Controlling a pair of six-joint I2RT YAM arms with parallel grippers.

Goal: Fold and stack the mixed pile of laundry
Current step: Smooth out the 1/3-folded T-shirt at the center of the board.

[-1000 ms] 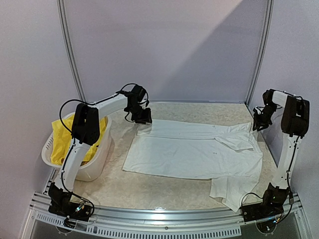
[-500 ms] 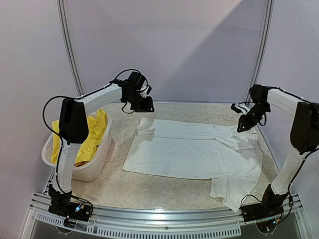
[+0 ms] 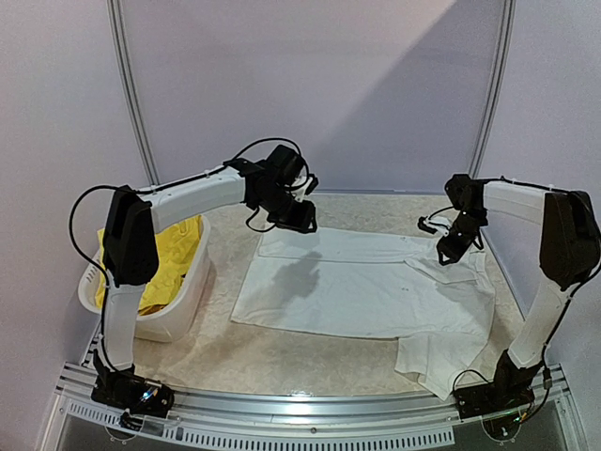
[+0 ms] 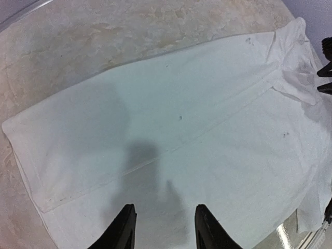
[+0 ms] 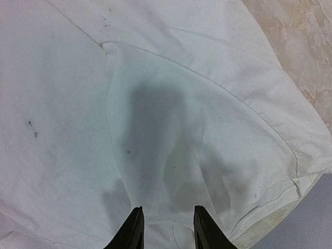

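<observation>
A white T-shirt (image 3: 362, 287) lies spread flat on the table, its far edge folded over and one sleeve hanging toward the front right. It fills the left wrist view (image 4: 171, 119) and the right wrist view (image 5: 155, 104). My left gripper (image 3: 302, 223) hovers open and empty above the shirt's far left corner. My right gripper (image 3: 445, 252) hovers open and empty above the folded far right sleeve. Yellow shorts (image 3: 160, 258) lie in the white basket (image 3: 183, 315) at the left. No navy or pink piece is in view.
The basket stands at the table's left edge beside the left arm. Bare marbled tabletop (image 3: 282, 362) lies in front of the shirt. Metal frame posts (image 3: 131, 94) rise at the back corners, with walls close behind and to the right.
My left gripper has risen and moved slightly right above the shirt's far left corner. My right gripper has moved left from the wall to over the far right sleeve.
</observation>
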